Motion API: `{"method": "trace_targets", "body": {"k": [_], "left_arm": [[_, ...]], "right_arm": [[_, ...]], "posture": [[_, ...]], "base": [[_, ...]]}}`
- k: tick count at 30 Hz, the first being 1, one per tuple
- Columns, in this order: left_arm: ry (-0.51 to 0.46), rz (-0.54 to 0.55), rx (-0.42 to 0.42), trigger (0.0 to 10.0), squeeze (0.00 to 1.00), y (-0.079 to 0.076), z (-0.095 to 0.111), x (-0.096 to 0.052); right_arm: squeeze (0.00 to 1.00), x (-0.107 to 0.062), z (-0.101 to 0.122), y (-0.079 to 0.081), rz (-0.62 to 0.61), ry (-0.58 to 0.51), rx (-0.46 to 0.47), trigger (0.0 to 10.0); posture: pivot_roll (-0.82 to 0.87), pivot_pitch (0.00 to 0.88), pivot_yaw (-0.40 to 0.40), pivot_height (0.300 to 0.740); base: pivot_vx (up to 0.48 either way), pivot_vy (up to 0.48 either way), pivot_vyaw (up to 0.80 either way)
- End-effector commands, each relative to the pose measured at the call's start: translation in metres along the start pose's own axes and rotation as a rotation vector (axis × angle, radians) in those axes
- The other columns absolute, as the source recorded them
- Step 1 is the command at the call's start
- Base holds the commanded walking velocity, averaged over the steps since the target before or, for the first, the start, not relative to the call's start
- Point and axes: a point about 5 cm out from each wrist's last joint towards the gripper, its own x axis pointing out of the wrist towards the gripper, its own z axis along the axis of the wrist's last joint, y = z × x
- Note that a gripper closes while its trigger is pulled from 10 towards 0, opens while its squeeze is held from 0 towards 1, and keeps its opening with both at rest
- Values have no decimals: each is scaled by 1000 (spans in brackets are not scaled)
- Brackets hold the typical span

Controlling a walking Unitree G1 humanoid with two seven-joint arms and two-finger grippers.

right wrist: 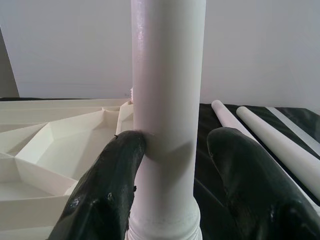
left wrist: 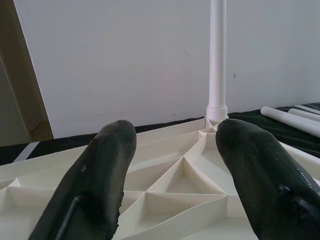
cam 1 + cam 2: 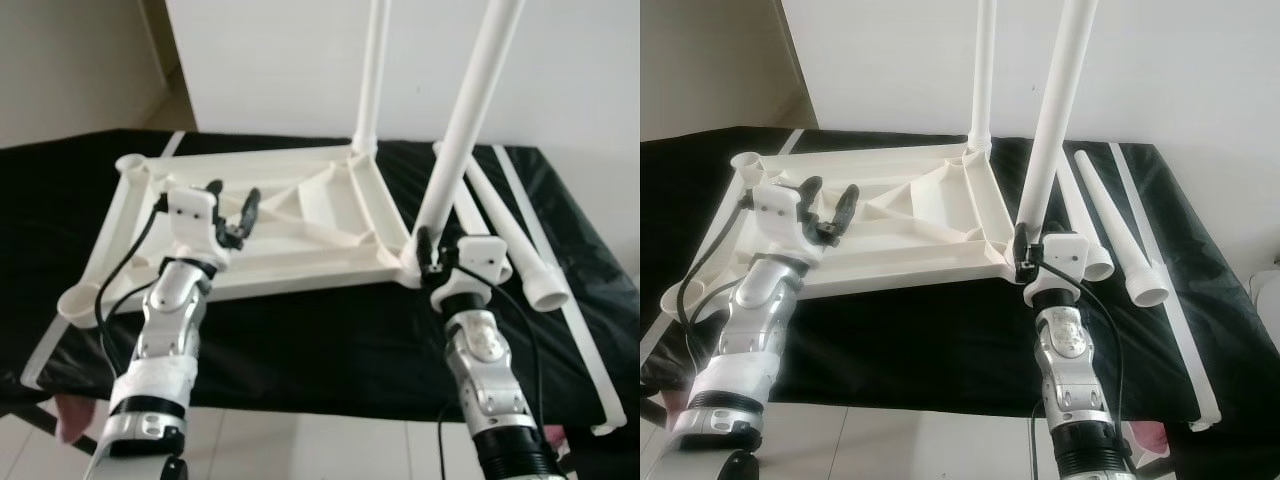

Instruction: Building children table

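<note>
The upturned white table frame [image 3: 270, 225] lies flat on the black-covered tabletop [image 3: 330, 350]. Two legs stand in its right-hand corner sockets: a far leg [image 3: 372, 70] and a near leg [image 3: 470, 110]. Two loose legs [image 3: 515, 245] lie on the cloth just right of the frame.

The parts appear to be hollow moulded plastic: judged light, stiff and smooth, so a round leg may slip or turn in a grip. The best hold is low on the shaft, near the socket collar, where leverage is least.

The right pincer [image 1: 167, 150] straddles the near leg just above its collar. One finger [image 1: 115, 175] touches the shaft; the other stands slightly off, so the grip is not fully closed.

The left pincer [image 3: 232, 215] hovers over the frame's ribbed underside, spread wide and holding nothing.
</note>
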Motion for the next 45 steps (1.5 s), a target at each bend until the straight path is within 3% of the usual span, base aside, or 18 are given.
{"method": "trace_targets", "body": {"k": [1,2,45], "left_arm": [[-16,-12,5,431,0,-2,3,1],[-21,-12,2,0,0,-2,4,1],[-123,-6,-14,0,0,3,22,4]], "right_arm": [[0,-2,-1,-2,-12,-2,4,10000],[0,-2,-1,-2,-13,-2,4,10000],[0,1,2,-2,7,-10,3,10000]], "posture": [[-90,62,19,740],[-91,62,18,740],[-91,58,-4,740]], "base": [[0,0,0],[0,0,0],[0,0,0]]}}
